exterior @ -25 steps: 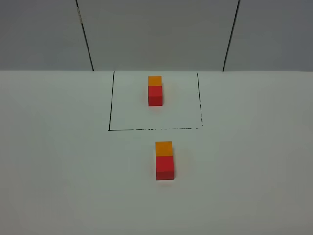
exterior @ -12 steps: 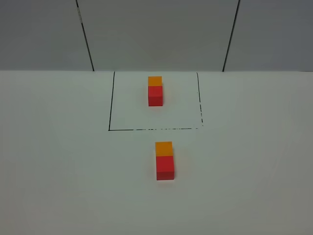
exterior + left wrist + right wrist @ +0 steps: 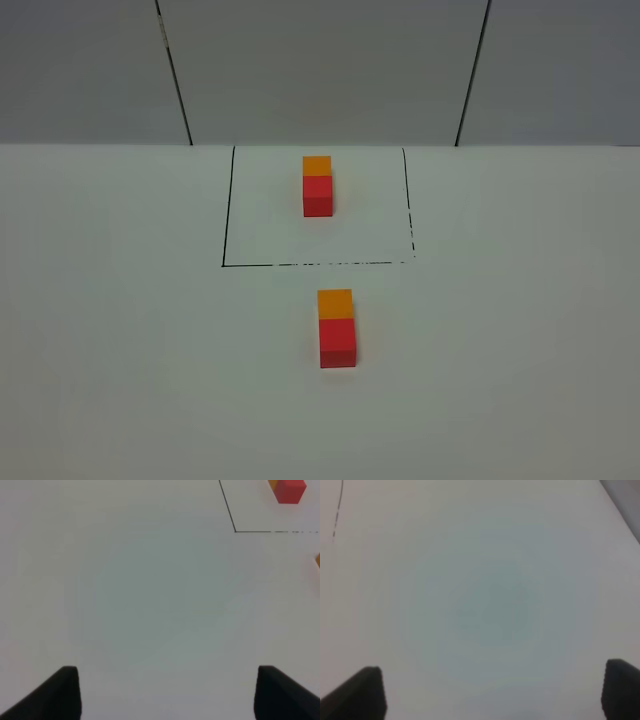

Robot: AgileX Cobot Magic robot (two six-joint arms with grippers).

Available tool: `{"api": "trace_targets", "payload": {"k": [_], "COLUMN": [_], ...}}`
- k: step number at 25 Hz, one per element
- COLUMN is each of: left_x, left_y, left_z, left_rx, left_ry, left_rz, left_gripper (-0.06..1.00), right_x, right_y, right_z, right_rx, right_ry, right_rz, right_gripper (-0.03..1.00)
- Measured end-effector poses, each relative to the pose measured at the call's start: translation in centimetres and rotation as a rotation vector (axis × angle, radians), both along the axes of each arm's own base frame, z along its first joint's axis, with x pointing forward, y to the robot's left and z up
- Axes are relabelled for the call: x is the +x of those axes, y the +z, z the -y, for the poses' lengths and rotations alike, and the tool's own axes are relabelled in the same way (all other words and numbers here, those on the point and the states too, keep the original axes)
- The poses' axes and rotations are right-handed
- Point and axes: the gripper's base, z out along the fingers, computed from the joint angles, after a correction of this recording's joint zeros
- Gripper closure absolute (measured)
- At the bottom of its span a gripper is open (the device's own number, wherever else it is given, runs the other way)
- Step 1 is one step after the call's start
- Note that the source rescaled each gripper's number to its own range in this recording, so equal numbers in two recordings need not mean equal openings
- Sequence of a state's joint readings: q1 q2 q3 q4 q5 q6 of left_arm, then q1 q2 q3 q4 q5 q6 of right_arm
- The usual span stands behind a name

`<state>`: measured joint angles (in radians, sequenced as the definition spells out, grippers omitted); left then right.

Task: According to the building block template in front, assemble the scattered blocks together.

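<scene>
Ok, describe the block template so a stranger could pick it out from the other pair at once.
Start at the thin black drawn square at the far middle of the white table. Inside it, near its far edge, sits the orange-and-red two-cube template bar, orange end farthest away. The look-alike orange-and-red cube pair lies nearer the camera, outside the black line; only the template is framed.

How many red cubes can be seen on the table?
2. One red cube sits inside the drawn black square, joined to an orange cube. The other red cube lies outside, nearer the camera, touching another orange cube. None appears hidden.
</scene>
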<state>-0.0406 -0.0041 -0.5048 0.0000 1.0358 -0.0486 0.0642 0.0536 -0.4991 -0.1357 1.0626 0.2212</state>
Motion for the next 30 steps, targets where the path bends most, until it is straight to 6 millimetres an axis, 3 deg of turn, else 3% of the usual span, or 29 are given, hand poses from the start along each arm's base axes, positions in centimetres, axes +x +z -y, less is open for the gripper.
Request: {"api": "trace_targets", "payload": {"k": [30], "left_x": [0.0], "left_y": [0.0], "left_z": [0.0], "left_rx": [0.0], "left_ry": [0.0], "left_rz": [0.0], "left_gripper": [0.38], "right_x": [-0.08], "right_y": [0.02], "right_z": [0.06], "right_rx": [0.023], "right_ry": [-0.097], "right_rz": [0.005], "right_gripper": [0.23]}}
